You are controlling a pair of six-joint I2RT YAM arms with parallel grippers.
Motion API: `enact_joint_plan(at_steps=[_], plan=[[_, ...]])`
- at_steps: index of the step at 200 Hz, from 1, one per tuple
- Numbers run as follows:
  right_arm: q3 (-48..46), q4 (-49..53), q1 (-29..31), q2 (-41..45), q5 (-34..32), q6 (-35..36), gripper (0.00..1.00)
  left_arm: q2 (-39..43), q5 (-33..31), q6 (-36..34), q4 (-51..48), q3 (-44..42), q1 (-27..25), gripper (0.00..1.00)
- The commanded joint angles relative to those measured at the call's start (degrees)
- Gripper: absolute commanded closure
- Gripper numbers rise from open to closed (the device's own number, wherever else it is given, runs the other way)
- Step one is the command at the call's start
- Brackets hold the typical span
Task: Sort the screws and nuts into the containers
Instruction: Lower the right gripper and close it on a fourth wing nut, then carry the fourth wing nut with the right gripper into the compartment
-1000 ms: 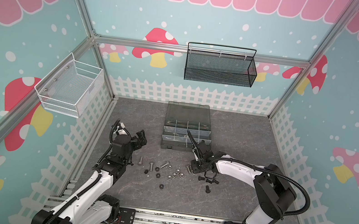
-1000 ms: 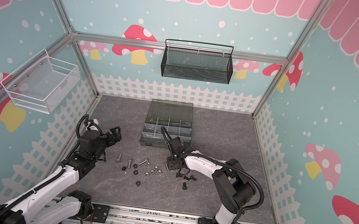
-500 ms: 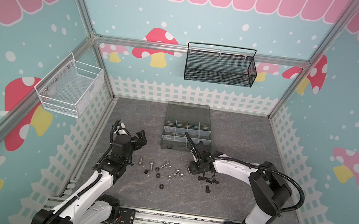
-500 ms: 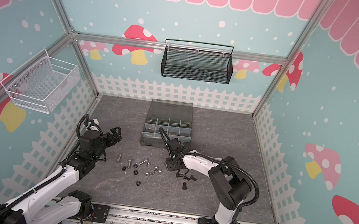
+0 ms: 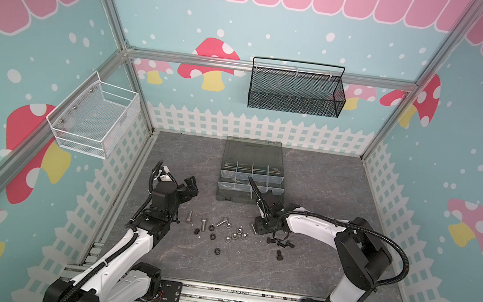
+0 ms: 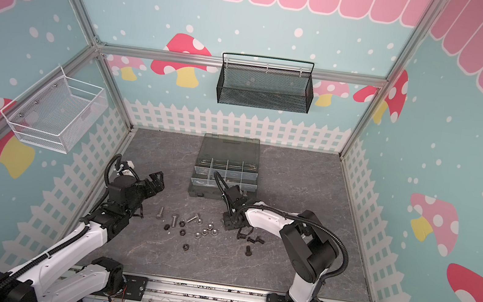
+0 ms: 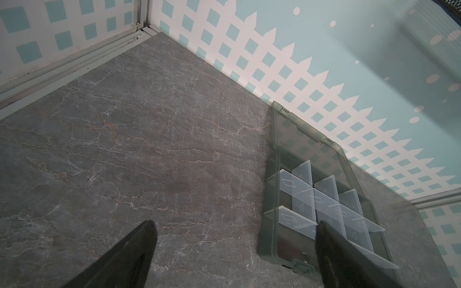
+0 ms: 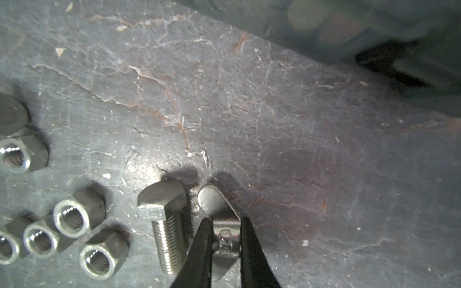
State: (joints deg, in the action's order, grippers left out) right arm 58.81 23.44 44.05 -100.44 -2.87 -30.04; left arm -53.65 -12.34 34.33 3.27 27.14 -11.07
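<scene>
case (image 5: pixel 227 197) sat rear-centre on table (image 5: pixel 249 271) | screws (image 5: pixel 203 224) and nuts (image 5: pixel 234 236) lay loose in front of it | wing nut (image 8: pixel 212 197) lay just beside one screw, between fingers of right gripper (image 8: pixel 226 219) | left gripper (image 5: pixel 191 188) hung left of case | mesh basket (image 5: pixel 293 104) hung on back wall

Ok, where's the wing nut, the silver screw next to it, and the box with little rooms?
wing nut (image 8: pixel 225 240): right wrist view, on its shiny middle.
silver screw (image 8: pixel 169 239): right wrist view, on its threaded shank.
organiser case (image 5: pixel 232 197): a top view, on its front wall.
</scene>
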Motion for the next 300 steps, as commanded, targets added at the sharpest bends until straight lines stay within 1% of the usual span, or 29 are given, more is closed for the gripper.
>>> enact_joint_plan(at_steps=[1, 32, 99, 160, 211, 253, 300], plan=[[1.7, 1.5, 0.7, -1.1, -0.1, -0.4, 0.87, -0.2, 0.5, 1.0, 0.4, 1.1, -0.4, 0.0], [2.2, 1.8, 0.7, -0.1, -0.7, -0.5, 0.9, 0.0, 0.3, 1.0, 0.3, 1.1, -0.4, 0.0], [4.8, 4.3, 0.4, 1.5, -4.4, 0.7, 0.94, 0.0, -0.1, 0.8, 0.1, 1.0, -0.3, 0.0], [8.4, 4.8, -1.0, 2.6, -7.7, 2.7, 0.95, 0.3, -0.1, 0.8, 0.0, 0.7, -0.4, 0.0], [11.4, 3.1, -3.2, 2.9, -9.1, 4.7, 0.96, 1.0, -0.4, 0.5, -0.6, 0.6, -0.4, 0.0], [13.4, -0.1, -5.5, 3.0, -7.7, 7.2, 0.97, 2.0, -0.9, 0.6, -0.9, 0.3, -0.4, 0.0], [16.5, -2.3, -7.6, -0.5, -4.4, 9.8, 0.98, 2.2, -1.0, 0.4, -1.4, 0.6, -0.3, 0.0]])
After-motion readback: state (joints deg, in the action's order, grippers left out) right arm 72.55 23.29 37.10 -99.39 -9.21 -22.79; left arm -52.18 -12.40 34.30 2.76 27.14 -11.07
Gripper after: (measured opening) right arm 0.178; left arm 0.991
